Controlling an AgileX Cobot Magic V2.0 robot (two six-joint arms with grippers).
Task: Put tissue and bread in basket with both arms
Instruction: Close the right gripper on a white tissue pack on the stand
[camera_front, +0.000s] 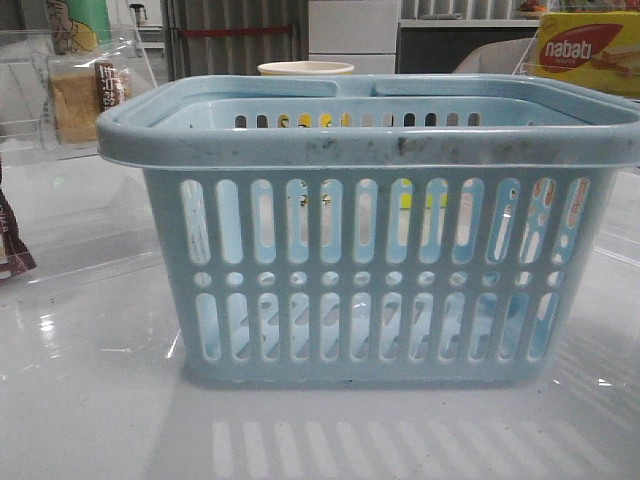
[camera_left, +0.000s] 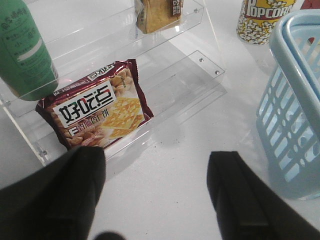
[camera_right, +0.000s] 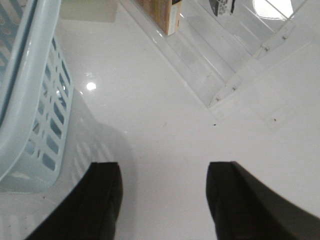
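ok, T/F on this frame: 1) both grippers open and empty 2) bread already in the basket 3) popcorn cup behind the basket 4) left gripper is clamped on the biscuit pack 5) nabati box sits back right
1) True. The left gripper and right gripper both have fingers spread with only bare table between them.
2) False. The bread is on the clear acrylic shelf at back left, outside the basket.
3) True. The popcorn cup stands just beyond the basket's far side.
4) False. The biscuit pack leans on the shelf's lower step, apart from the open fingers.
5) True. The nabati box is at back right.
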